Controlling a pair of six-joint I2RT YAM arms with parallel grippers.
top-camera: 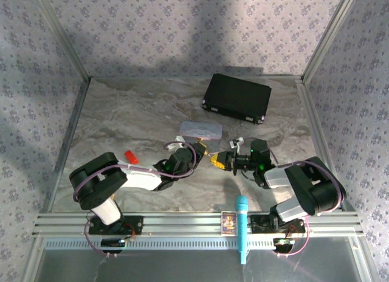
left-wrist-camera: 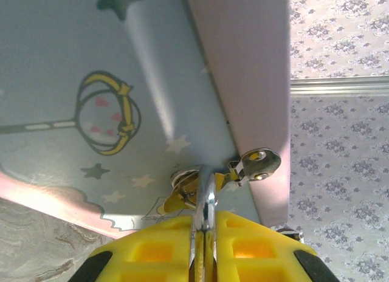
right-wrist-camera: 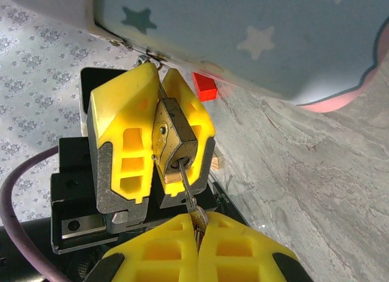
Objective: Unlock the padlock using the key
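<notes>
A: So, where do you have the padlock [right-wrist-camera: 172, 136] now?

B: Look at your right wrist view. The padlock sits between the two yellow fingers [right-wrist-camera: 121, 99] of your left end effector [left-wrist-camera: 205, 227], which is closed on it and holds it just under the edge of the tin [right-wrist-camera: 243, 33]. The brass body is tilted, with its keyhole end toward the right arm.

A: And the key [right-wrist-camera: 186, 186]?

B: Your right end effector [right-wrist-camera: 197, 228] is closed tight on the head of the key. The thin blade goes into the bottom of the padlock. The two end effectors face each other, close together, near the middle of the bench [right-wrist-camera: 304, 172].

A: What about the shackle [left-wrist-camera: 208, 194]?

B: In your left wrist view it rises from between the fingers toward a small silver latch [left-wrist-camera: 258, 163] on the edge of the tin. Whether it passes through this latch, I cannot tell.

A: Anything else near?

B: You have a red block [right-wrist-camera: 203, 86] on the bench at the left side, apart from the tin. A black case [top-camera: 237, 98] lies farther back, also apart from the tin.
</notes>
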